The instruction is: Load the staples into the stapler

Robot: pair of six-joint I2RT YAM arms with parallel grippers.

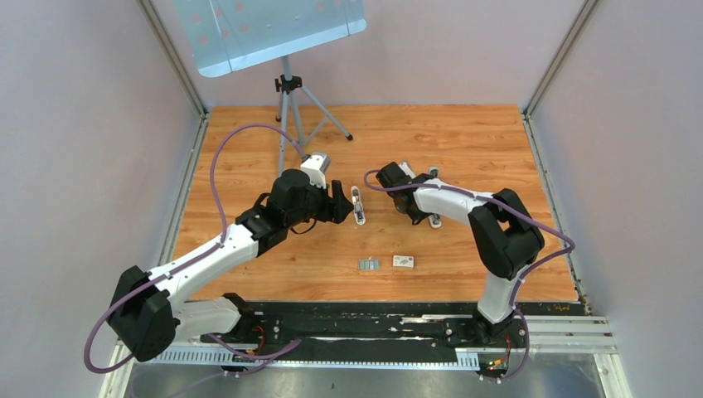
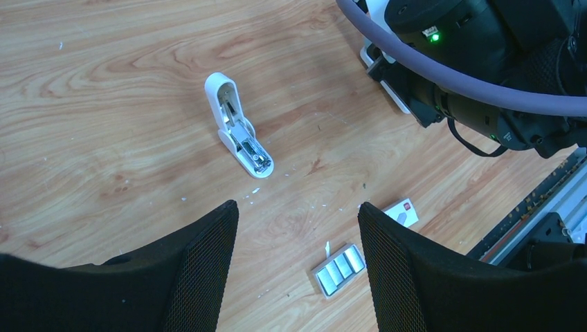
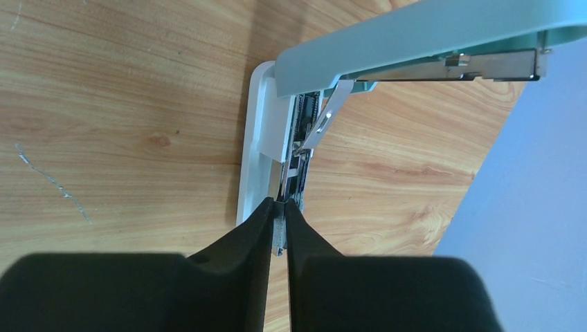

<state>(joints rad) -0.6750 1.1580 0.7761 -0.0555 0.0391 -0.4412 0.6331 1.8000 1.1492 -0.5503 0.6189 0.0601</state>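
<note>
**Staple block flat on the wood, clear of both sets of jaws**

Noted a wooden table point(image 1: 249, 274) carrying everything. Found the left gripper point(image 2: 297, 221) hanging above it with jaws spread wide, holding nothing. Found the right gripper point(image 3: 279, 206) down at the mint-topped stapler point(image 3: 415, 34), jaws drawn almost together. Logged that stapler swung open, top arm lifted off its white base, magazine channel exposed. Logged a small white stapler point(image 2: 239, 135) as well, also hinged open, lying on the wood between the two grippers and touched by neither. Spotted a white box point(image 2: 403, 211) near the front edge.

Placed the staples point(image 2: 339, 268) just beside that box, flat on the wood. From the left wrist, seen low in the gap between the spread fingers, nearer the right-hand one, untouched. Well apart from the right jaws.

Last, a thin grey strip point(image 3: 279, 235) pinched between the right fingertips at the near end of the channel. Cannot tell whether staple strip or stapler part.
</note>
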